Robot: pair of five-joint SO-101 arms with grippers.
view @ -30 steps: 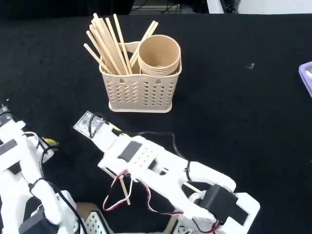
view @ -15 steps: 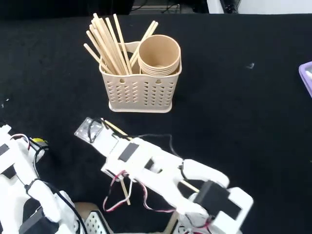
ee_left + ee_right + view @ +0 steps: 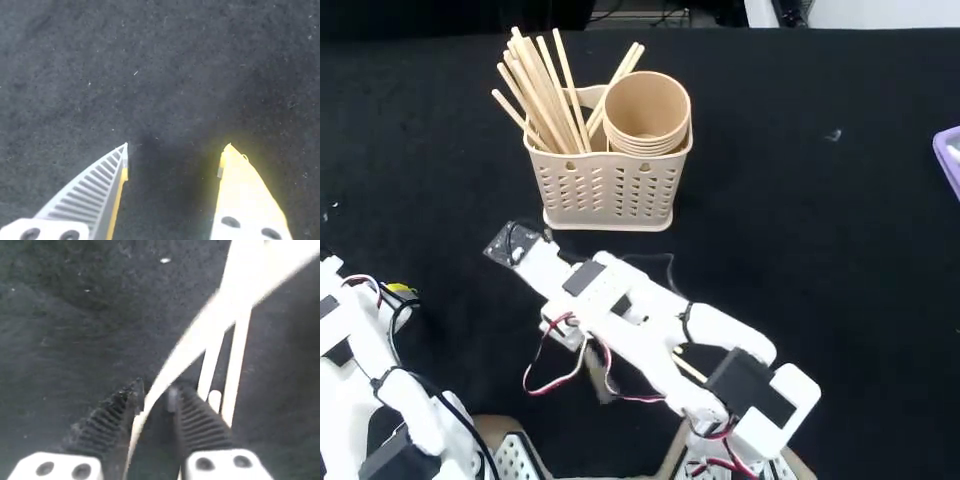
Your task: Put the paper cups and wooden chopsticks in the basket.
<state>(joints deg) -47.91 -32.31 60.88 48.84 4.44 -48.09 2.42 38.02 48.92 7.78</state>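
Observation:
The beige slotted basket stands at the back middle of the black table. It holds several wooden chopsticks on one side and stacked paper cups on the other. My right arm stretches from the front towards the basket, and its end is just short of the basket's front. My right gripper is closing on a wooden chopstick that runs slanting away from the fingers. Two more chopsticks lie beside it. My left gripper is open over bare cloth.
A chopstick shows under the right arm, with a blurred one by its red wires. My left arm fills the front left corner. A purple object sits at the right edge. A beige slotted thing lies at the front.
The right arm's end rolled and dropped slightly towards the table, and the chopstick under it now looks blurred. The left arm drew back to the left a second ago, then held still.

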